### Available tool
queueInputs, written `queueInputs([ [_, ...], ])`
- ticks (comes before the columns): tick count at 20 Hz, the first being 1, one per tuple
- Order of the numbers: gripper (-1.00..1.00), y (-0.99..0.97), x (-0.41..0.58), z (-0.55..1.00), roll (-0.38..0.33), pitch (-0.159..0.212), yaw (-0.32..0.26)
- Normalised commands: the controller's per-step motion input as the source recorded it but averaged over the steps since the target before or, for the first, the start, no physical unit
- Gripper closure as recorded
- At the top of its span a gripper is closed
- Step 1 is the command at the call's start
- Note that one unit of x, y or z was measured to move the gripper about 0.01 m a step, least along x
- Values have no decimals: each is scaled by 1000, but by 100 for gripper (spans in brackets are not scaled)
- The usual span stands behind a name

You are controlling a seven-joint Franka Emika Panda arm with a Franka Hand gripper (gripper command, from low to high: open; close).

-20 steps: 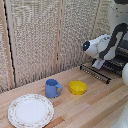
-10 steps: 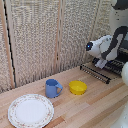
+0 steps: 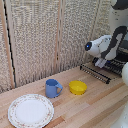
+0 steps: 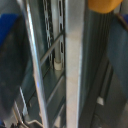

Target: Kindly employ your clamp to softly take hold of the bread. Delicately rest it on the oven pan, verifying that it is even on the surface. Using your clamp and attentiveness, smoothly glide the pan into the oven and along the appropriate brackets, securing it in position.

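Note:
My clamp (image 3: 100, 62) hangs at the exterior view's right, pointing mostly level, tilted a little down, just above the oven pan (image 3: 96, 73), a dark tray of parallel wire bars that sticks out towards the table. The dark oven (image 3: 121, 64) is behind it, mostly hidden by the arm. In the wrist view the blurred dark-blue fingertips (image 4: 10, 60) stand far apart at both sides, with the pan's metal bars (image 4: 72, 70) between them and nothing pinched. An orange-yellow rounded thing (image 4: 102, 5) shows at the frame's edge; I cannot tell whether it is the bread. No bread shows in the exterior view.
A yellow bowl (image 3: 77, 87), a blue mug (image 3: 52, 88) and a white patterned plate (image 3: 30, 110) stand on the wooden table (image 3: 95, 107). A wicker screen (image 3: 45, 40) closes off the back.
Almost nothing differs; the arm stays over the pan with only a slight shift.

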Motion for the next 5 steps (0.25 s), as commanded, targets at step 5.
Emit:
queueInputs([
  [5,-100,506,159,143,0,61,-61],
])
